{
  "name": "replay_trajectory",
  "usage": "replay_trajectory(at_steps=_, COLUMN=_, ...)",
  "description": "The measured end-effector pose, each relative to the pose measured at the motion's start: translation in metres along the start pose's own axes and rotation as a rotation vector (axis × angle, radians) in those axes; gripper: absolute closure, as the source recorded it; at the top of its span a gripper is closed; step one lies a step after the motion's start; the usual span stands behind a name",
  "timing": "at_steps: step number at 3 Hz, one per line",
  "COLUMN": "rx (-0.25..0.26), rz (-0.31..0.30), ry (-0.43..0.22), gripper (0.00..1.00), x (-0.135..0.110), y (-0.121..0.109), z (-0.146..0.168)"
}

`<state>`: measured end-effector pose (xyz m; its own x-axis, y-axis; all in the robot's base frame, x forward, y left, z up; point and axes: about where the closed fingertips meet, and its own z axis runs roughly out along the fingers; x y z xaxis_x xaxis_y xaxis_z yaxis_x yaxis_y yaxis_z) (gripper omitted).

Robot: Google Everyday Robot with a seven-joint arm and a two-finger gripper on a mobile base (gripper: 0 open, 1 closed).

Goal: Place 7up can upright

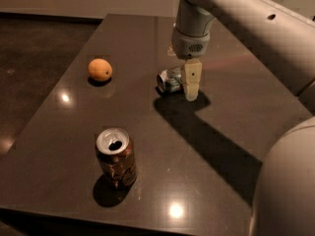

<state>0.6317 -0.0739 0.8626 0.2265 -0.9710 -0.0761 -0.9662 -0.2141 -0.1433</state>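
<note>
Jaws, grip unclear, hang beside the toppled 7up can (pixel 170 80), away from every edge of the table (pixel 74 132).

The 7up can (pixel 169 81) lies on its side on the dark table (pixel 147 127), not upright, near the middle of the far half. It is a small silver-white can with a green band, and its round end faces left and toward the camera. Its body runs back to the right. The lettering is too dim to read, and the can looks slightly dented, though that is hard to judge. The gripper (pixel 190 90) hangs straight down at the can's right end, covering that part.
</note>
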Motion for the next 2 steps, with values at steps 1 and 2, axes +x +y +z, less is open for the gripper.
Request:
replay_trajectory(at_steps=1, rx=-0.017, rz=-0.027, ry=-0.013, gripper=0.23, x=-0.007, y=-0.0002, z=0.0046)
replay_trajectory(at_steps=2, rx=-0.028, rz=-0.028, ry=-0.037, gripper=0.46, x=-0.0101, y=-0.0014, z=0.0032)
